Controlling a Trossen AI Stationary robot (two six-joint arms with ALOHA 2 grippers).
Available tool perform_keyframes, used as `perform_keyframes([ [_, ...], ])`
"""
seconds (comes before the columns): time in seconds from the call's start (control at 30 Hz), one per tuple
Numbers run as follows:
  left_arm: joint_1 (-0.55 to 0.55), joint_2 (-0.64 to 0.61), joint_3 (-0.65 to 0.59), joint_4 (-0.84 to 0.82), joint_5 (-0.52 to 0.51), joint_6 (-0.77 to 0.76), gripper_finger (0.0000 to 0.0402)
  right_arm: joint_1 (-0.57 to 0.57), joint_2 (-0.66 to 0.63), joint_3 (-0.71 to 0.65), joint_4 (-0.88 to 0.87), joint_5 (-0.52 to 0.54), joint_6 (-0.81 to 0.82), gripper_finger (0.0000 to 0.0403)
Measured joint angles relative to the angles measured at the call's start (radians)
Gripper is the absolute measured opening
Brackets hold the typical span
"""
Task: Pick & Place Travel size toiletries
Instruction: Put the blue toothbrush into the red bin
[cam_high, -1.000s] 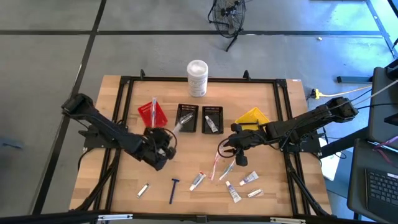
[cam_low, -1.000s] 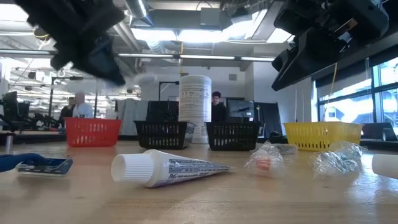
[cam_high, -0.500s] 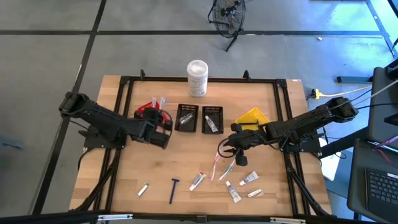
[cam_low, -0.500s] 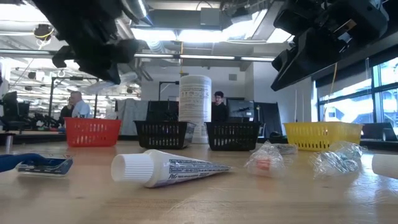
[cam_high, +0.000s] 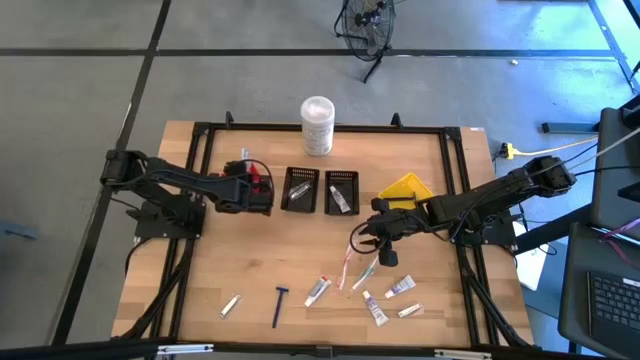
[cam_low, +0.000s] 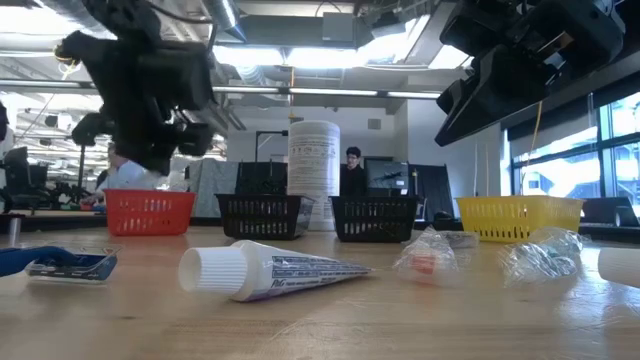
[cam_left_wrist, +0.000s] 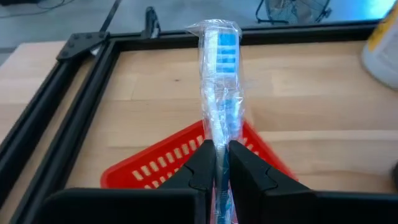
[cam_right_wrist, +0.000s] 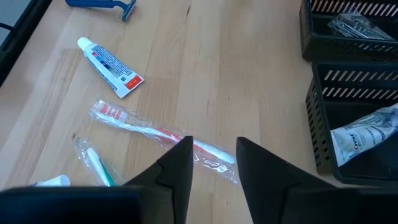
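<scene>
My left gripper (cam_high: 248, 178) (cam_left_wrist: 221, 148) hovers over the red bin (cam_left_wrist: 155, 168) at the table's far left and is shut on a blue toothbrush in a clear wrapper (cam_left_wrist: 221, 74). My right gripper (cam_high: 366, 236) (cam_right_wrist: 211, 163) is open, right of the table's middle, above a wrapped red toothbrush (cam_right_wrist: 155, 134) lying flat. Near the table's front lie a green toothbrush (cam_right_wrist: 96, 163), a white tube (cam_right_wrist: 111, 67) (cam_low: 265, 270), a dark blue razor (cam_high: 279, 305), a sachet (cam_high: 231, 304) and more small tubes (cam_high: 402, 287). My left gripper pinches the wrapped blue toothbrush by its handle (cam_left_wrist: 221, 142) between the two fingers. The fingers lie along it and point toward the far edge, slanting down. The brush head (cam_left_wrist: 222, 46) sticks out beyond the fingertips, and the toothbrush is lifted clear above the red bin.
Two black bins (cam_high: 301, 190) (cam_high: 342, 192) hold a wrapped item and a bare tube, with a yellow bin (cam_high: 408, 188) to their right. A tall white canister (cam_high: 317, 125) stands at the far edge. A black frame (cam_high: 190, 150) runs round the table. People show in the room behind (cam_low: 350, 165).
My left gripper has swung from in front of the red bin toward the far edge, over the bin, and has turned so that the held toothbrush now points at the far edge instead of toward the black bins. It has stayed shut on the toothbrush.
</scene>
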Motion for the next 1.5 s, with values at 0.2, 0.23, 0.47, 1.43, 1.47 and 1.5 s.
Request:
perform_keyframes([
  [0.2, 0.022, 0.000, -0.037, 0.044, 0.045, 0.037, 0.0035, 0.000, 0.000, 0.000, 0.000, 0.000, -0.001, 0.0111],
  [0.23, 0.023, 0.000, -0.040, 0.053, 0.056, 0.051, 0.0037, 0.000, 0.000, 0.000, 0.000, 0.000, -0.005, 0.0110],
  [0.47, 0.028, 0.000, -0.077, 0.159, 0.086, 0.107, 0.0053, 0.000, 0.000, 0.000, 0.000, 0.000, -0.016, 0.0111],
  [1.43, 0.026, -0.004, 0.022, 0.009, 0.253, 0.245, 0.0104, 0.000, 0.000, 0.000, 0.000, 0.000, -0.016, 0.0119],
  [1.47, 0.026, -0.004, 0.034, -0.011, 0.253, 0.246, 0.0104, 0.000, 0.000, 0.000, 0.000, 0.000, -0.016, 0.0119],
  [1.5, 0.026, -0.004, 0.044, -0.030, 0.255, 0.246, 0.0104, 0.000, 0.000, 0.000, 0.000, 0.000, -0.016, 0.0120],
])
